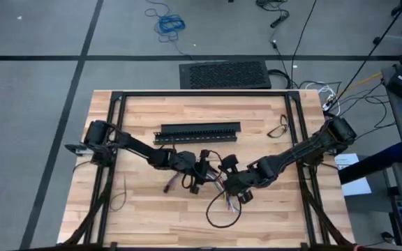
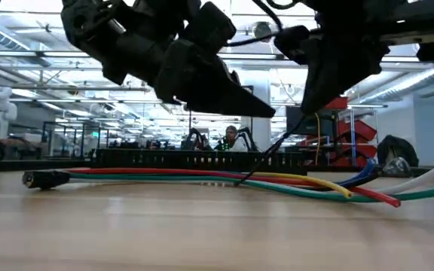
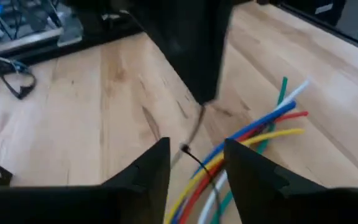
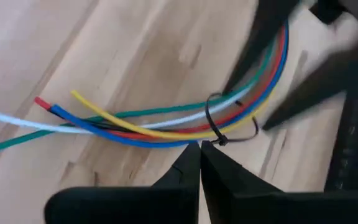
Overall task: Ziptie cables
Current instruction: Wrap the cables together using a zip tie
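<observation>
The cables (image 1: 211,183) lie on the table (image 1: 152,216) before the bar (image 1: 199,132) (between my grippers).

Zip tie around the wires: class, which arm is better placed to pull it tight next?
Probably the right. The right gripper is shut on the tail of the zip tie looped around the wires. The left gripper is open above them, holding nothing.

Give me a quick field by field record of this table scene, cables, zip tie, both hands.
cables: multicoloured bundle lying flat on the wooden table
zip tie: looped around the bundle
left hand: fingers apart, over the bundle
right hand: fingers together, on the zip tie's tail
slotted bar: behind the arms, apart from the cables
</observation>
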